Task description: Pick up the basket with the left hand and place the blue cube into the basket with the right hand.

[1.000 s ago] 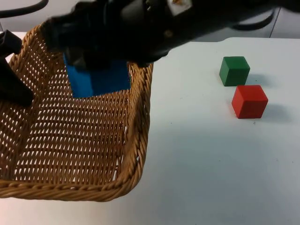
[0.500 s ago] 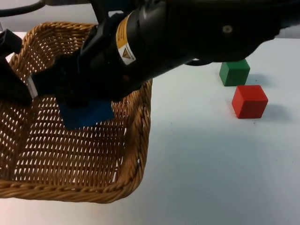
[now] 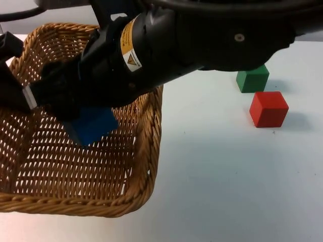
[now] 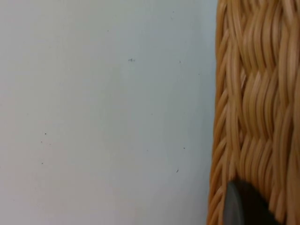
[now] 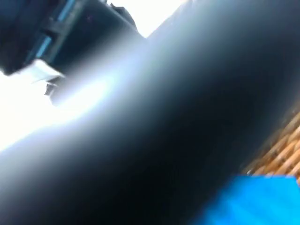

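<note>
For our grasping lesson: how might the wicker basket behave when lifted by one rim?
The basket is open woven cane, so probably light yet fairly stiff. Held at one edge by the left end effector, it may tilt. The ribbed weave likely resists slipping.

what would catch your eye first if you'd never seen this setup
The right arm's big black bulk reaching across the wicker basket, its right gripper just above the blue cube low inside it. At the basket's left rim sits the left gripper, gripping the weave. Off to the right on the white table, a green cube and a red cube stand close together.
</note>
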Controlling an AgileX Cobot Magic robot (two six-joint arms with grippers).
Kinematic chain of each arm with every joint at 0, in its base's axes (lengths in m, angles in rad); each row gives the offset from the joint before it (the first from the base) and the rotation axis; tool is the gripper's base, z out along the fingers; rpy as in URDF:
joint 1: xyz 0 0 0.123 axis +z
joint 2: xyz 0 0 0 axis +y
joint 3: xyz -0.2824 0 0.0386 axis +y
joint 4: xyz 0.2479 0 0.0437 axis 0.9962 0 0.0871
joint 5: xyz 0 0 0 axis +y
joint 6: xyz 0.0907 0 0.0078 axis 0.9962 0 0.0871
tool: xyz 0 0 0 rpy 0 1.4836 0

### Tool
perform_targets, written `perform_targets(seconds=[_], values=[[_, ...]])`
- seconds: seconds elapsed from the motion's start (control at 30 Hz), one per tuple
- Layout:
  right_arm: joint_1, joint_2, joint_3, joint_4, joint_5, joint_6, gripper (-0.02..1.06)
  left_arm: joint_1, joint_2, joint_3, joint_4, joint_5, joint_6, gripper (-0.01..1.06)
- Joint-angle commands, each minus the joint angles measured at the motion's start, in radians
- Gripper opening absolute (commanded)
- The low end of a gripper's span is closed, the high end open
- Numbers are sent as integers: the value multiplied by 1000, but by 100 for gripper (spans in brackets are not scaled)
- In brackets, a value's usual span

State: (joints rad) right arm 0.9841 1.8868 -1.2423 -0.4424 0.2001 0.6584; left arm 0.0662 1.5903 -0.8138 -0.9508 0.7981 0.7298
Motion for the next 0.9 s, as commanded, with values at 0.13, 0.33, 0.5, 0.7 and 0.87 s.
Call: perform_targets(seconds=[0.13, 0.33, 0.5, 0.7, 0.87], values=[[5, -51, -9, -25, -14, -51, 104, 0, -14, 2, -39, 17, -4, 0], [5, -180, -9, -90, 87, -65, 104, 0, -14, 2, -43, 6, -4, 0], [5, -331, -5, -159, 186, -65, 104, 0, -14, 2, -47, -4, -4, 0], [5, -498, 44, -166, 178, -99, 104, 0, -14, 2, -65, -19, -4, 0], [5, -691, 182, -216, 165, -99, 104, 0, -12, 2, -67, -41, 3, 0]])
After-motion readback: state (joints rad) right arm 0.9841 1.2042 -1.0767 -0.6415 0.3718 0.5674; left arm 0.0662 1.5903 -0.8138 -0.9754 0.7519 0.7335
